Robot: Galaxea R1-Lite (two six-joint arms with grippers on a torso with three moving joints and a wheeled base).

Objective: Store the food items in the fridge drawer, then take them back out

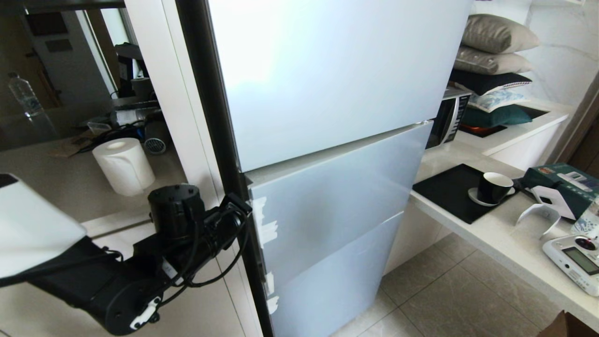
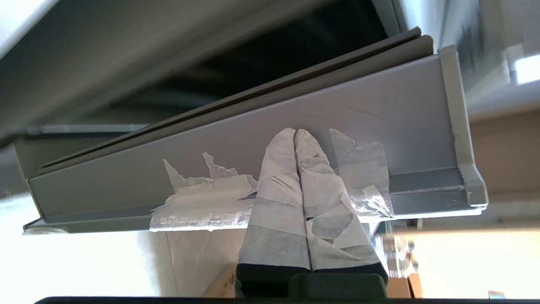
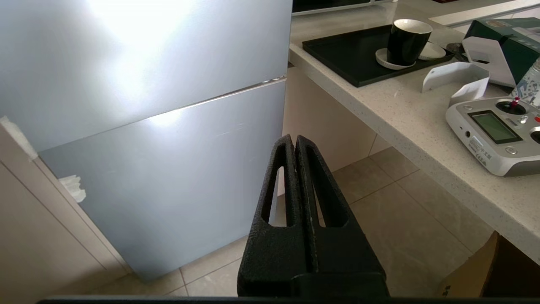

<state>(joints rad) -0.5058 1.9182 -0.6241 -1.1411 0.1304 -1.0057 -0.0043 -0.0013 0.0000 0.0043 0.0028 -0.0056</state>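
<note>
Head view: the left gripper (image 1: pixel 239 204) is positioned at the taped left edge of the middle fridge door (image 1: pixel 327 196), with the black arm reaching in from the lower left. No food items and no fridge drawer are visible in any view; all three door panels of the fridge (image 1: pixel 323 93) are presented from the front.

In the left wrist view, the left gripper (image 2: pixel 295 131) is seen with its two tape-wrapped fingers (image 2: pixel 276 177) pressed together, nothing between them. The tips are set against the grey inner face of the door edge, between torn scraps of white tape (image 2: pixel 202 198). A dark gap is shown behind that edge, a detail that cannot be made out from the head view.

In the right wrist view, the right gripper (image 3: pixel 294 138) is shown with its black fingers pressed together and empty, held apart from the fridge, above the tiled floor (image 3: pixel 400 219). A counter (image 3: pixel 422 126) carries a black tray (image 3: pixel 350 59), a black cup (image 3: pixel 407 40) and a grey remote controller (image 3: pixel 493 135). Lettering on the controller is too small to be read.
</note>
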